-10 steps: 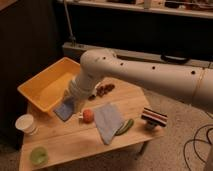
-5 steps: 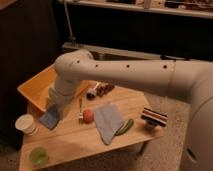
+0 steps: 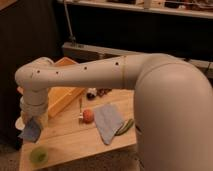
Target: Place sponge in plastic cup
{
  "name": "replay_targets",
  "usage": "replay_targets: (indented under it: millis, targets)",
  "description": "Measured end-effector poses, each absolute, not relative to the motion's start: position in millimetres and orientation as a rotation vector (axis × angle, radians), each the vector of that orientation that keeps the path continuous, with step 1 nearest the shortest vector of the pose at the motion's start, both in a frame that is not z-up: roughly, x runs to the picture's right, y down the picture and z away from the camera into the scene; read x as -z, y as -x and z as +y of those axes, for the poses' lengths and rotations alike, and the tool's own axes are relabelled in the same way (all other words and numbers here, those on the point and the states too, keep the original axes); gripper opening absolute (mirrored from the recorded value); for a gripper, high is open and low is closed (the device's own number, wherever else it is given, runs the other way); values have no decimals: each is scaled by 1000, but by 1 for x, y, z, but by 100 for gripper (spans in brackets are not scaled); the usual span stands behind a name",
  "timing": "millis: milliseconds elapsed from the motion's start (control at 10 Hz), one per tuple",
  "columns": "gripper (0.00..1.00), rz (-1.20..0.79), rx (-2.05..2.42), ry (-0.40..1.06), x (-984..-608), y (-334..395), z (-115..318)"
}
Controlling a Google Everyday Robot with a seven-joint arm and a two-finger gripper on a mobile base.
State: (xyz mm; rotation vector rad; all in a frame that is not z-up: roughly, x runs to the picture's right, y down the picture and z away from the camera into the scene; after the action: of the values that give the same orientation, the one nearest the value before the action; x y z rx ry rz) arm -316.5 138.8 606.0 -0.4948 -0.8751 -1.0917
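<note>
My gripper (image 3: pixel 33 122) is at the left end of the wooden table (image 3: pixel 75 137), at the tip of the big white arm that sweeps across the view. It is shut on the sponge (image 3: pixel 30 132), a small blue-grey pad that hangs from the fingers above the table. The plastic cup (image 3: pixel 39 156), short and light green, stands at the table's front left corner, just below and slightly right of the sponge, apart from it.
A white cup (image 3: pixel 19 123) is partly hidden behind the gripper. A yellow bin (image 3: pixel 64 94) stands at the back left. A red ball (image 3: pixel 88 116), a blue-grey cloth (image 3: pixel 109 122) and a green vegetable (image 3: pixel 125 126) lie mid-table.
The gripper has carried the sponge from beside the yellow bin leftward and toward the front, to a spot just above the green cup. The arm now looks bigger in the view.
</note>
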Motion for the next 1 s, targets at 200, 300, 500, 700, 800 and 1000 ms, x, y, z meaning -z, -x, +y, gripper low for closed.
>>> replay_targets:
  millis: [200, 300, 500, 700, 800, 1000]
  targets:
    - [0, -902, 1124, 534, -621, 322, 152]
    - [0, -909, 1132, 547, -626, 320, 157]
    - [0, -924, 1158, 572, -630, 323, 169]
    - [0, -926, 1181, 592, -632, 325, 182]
    - [0, -923, 1190, 608, -632, 327, 191]
    - [0, -920, 1198, 625, -635, 329, 206]
